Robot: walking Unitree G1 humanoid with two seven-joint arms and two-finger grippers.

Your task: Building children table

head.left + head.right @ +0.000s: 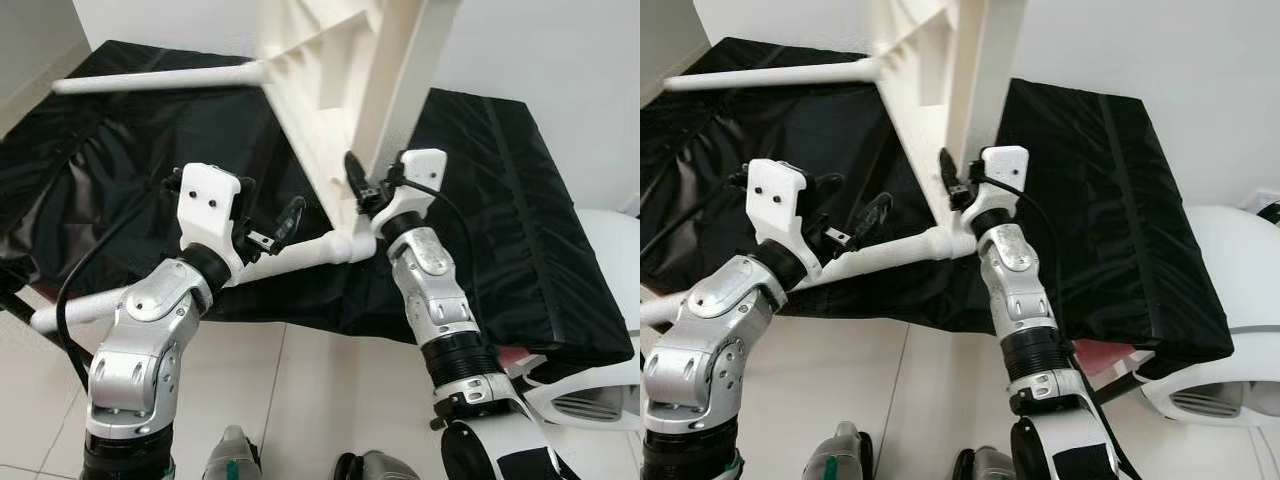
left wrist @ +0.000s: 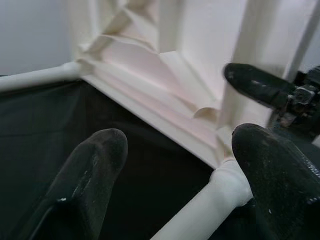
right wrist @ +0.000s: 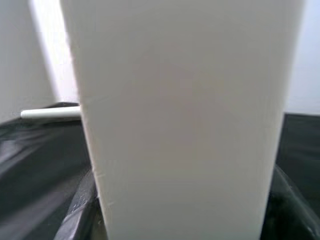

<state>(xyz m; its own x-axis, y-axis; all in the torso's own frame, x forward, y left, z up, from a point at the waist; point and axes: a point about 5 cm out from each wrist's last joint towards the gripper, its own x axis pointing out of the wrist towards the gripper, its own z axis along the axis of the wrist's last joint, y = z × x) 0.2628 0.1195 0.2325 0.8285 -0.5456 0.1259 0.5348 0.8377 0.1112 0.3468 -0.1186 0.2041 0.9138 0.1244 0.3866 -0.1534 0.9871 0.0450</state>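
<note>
Two white legs already sit in the tabletop (image 1: 350, 70), which stands on edge w/ its ribbed underside toward the robot, over a black cover (image 1: 500, 200). Near leg (image 1: 300, 255) runs from the tabletop's lower corner out toward the robot's left; far leg (image 1: 150, 80) sticks out left from the upper corner.

Left gripper (image 1: 275, 225) is at the near leg, just beside the corner joint. Fingers (image 2: 95, 170) spread wide, one each side of the leg, not clamped on it.

Right gripper (image 1: 375, 180) is up against the tabletop's edge at the lower corner; wrist view has the white panel (image 3: 185, 120) sitting btwn its fingers, so it's gripping the edge.

White tile floor (image 1: 300, 400) below.
</note>
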